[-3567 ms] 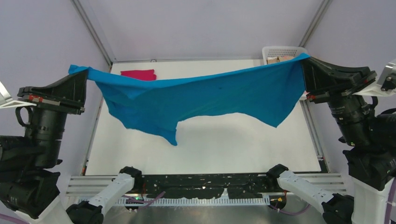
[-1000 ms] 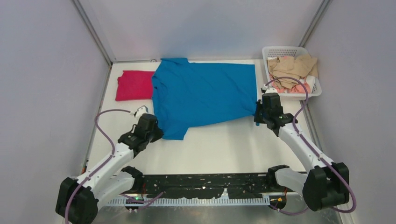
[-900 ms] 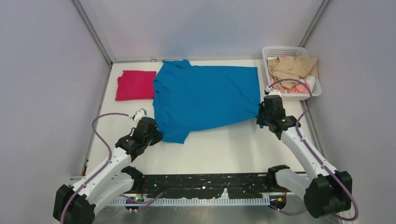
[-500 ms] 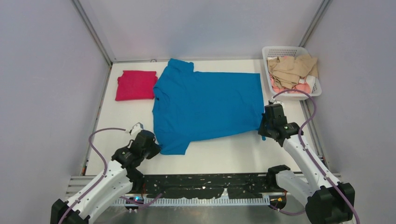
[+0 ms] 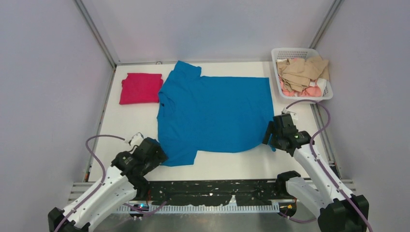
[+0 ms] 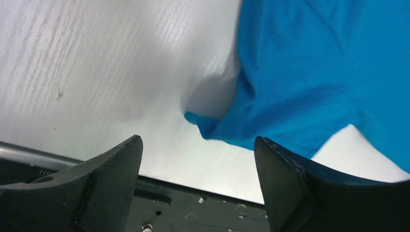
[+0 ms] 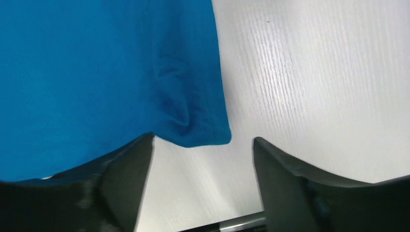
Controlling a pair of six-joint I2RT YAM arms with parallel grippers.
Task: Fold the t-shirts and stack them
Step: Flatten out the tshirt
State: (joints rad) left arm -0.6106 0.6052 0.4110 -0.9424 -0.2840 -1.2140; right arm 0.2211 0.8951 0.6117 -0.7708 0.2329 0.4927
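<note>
The magenta-red t-shirt (image 5: 140, 88) lies folded at far left on the table (image 5: 227, 159). The left gripper (image 5: 159, 155), jaws apart and empty, sits at the near sleeve tip of the blue t-shirt (image 5: 212, 116), which is spread flat mid-table, collar leftward. Its near hem corner lies just before the right gripper (image 5: 269, 137), also spread and empty.

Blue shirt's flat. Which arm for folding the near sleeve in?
Left. The left hand is open right at the near sleeve; the right hand is off at the hem corner.
</note>
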